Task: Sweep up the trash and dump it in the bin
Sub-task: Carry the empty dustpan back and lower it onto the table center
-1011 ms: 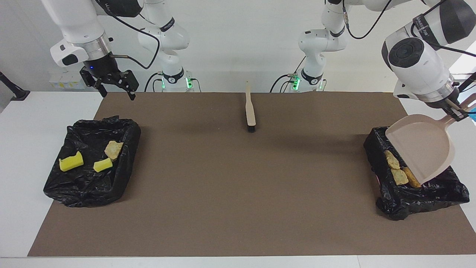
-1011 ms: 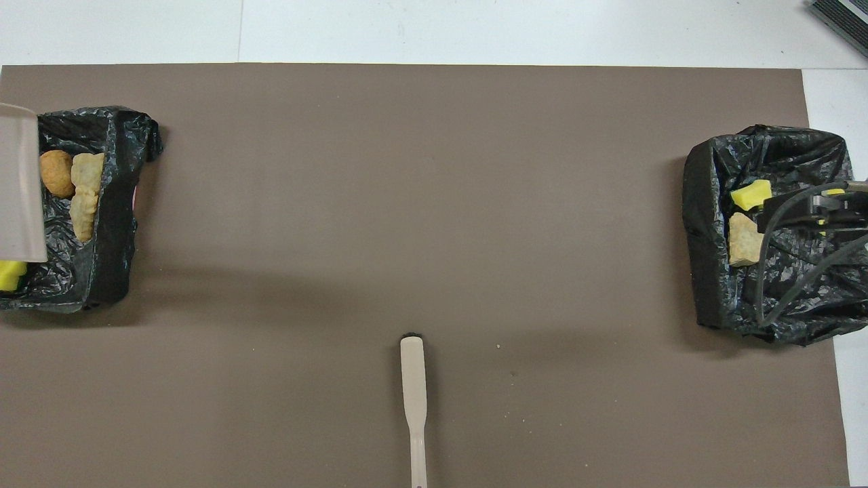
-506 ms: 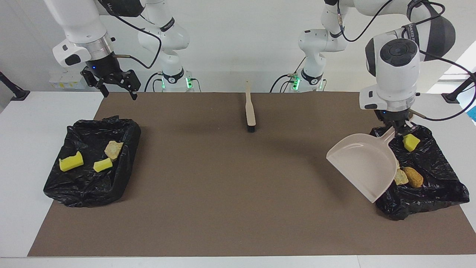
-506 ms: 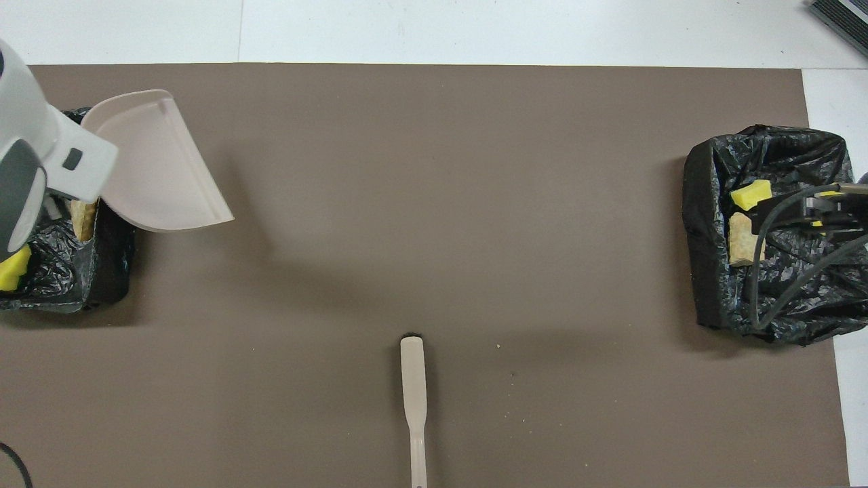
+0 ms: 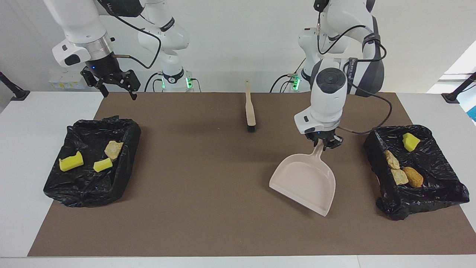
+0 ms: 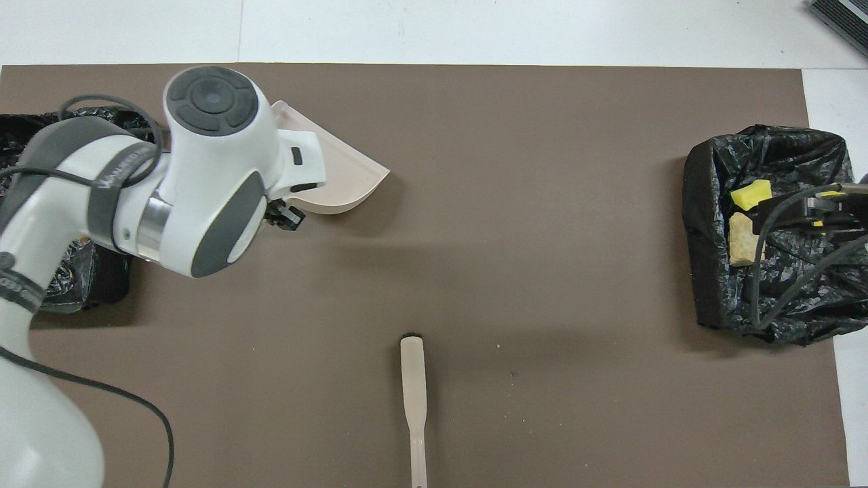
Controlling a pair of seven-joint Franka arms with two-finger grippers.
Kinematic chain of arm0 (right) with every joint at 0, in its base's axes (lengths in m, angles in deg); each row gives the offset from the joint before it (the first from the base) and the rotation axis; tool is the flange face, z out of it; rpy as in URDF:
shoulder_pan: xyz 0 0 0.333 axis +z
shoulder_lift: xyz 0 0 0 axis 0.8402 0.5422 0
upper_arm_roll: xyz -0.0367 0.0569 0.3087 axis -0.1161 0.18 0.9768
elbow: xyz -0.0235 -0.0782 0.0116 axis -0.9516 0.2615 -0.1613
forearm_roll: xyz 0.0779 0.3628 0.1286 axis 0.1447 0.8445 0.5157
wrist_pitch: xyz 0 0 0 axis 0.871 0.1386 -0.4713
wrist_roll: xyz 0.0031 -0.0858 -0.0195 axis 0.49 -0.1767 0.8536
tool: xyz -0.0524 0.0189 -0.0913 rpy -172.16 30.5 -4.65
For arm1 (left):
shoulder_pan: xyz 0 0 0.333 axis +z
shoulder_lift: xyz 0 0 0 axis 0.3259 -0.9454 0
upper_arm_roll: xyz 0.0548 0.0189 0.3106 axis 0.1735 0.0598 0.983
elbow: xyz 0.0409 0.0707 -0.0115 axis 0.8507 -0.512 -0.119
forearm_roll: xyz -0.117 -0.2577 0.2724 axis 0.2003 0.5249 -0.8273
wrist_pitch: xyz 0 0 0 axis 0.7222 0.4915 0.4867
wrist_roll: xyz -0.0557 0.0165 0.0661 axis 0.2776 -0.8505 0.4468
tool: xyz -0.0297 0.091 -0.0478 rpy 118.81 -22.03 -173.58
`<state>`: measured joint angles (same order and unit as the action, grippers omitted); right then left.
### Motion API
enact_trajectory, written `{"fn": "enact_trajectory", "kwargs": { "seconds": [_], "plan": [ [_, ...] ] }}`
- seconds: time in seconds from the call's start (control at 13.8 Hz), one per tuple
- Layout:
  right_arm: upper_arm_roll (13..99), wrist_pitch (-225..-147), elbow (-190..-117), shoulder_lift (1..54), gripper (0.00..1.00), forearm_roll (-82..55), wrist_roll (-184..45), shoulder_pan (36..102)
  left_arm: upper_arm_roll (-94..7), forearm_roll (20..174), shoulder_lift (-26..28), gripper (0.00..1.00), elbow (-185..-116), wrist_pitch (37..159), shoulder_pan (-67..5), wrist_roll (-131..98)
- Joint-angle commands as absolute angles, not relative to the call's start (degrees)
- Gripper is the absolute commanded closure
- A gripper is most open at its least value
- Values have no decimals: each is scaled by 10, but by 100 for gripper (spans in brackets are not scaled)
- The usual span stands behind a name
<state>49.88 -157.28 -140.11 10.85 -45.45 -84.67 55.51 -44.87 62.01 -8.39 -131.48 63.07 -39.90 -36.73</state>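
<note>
Black fingers of the left gripper [image 5: 322, 143] are pinched on the handle of the beige dustpan [image 5: 305, 181], which hangs tilted over the brown mat [image 5: 208, 208], its wide mouth lower than its handle. The dustpan looks bare inside. In the overhead view the left arm's wrist covers the handle and part of the pan, and much of the pan with its straight mouth edge shows past it.

Toward the left arm's end of the table sits a bin lined with a black bag [image 5: 438, 193], close beside the dustpan but apart from it. Four scraps of trash lie in it: a yellow sponge chunk [image 5: 410, 142], two pale bread-like pieces [image 5: 392, 159] and [image 5: 399, 176], and a golden-brown piece [image 5: 413, 177] touching the second of these.

Over the mat's corner at the right arm's end, the right gripper [image 5: 116, 88] waits in the air with its fingers spread wide and nothing between them. Nearby sits a second bag-lined bin [image 5: 85, 190], holding two yellow sponge pieces [image 5: 70, 162] and [image 5: 102, 164] and one tan bread-like scrap [image 5: 113, 149].

A beige hand brush [image 5: 250, 111] with black bristles lies flat on the mat, between the two arms' bases, well apart from both bins.
</note>
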Motion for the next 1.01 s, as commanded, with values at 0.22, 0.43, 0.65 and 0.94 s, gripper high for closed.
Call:
{"fn": "enact_trajectory", "kwargs": {
  "seconds": [0.22,0.43,0.65,0.94],
  "plan": [
    [498,-1569,-1410,98,0,-448,-852,552,-437,688,-96,100,-1326,727,-478,-125],
    [499,-1569,-1410,98,0,-448,-851,552,-438,730,-115,100,-1328,788,-503,21],
    [499,-1569,-1410,98,0,-448,-852,552,-437,731,-115,100,-1337,788,-528,30],
    [499,-1569,-1410,98,0,-448,-851,552,-437,729,-132,100,-1350,796,-546,30]
  ]
}}
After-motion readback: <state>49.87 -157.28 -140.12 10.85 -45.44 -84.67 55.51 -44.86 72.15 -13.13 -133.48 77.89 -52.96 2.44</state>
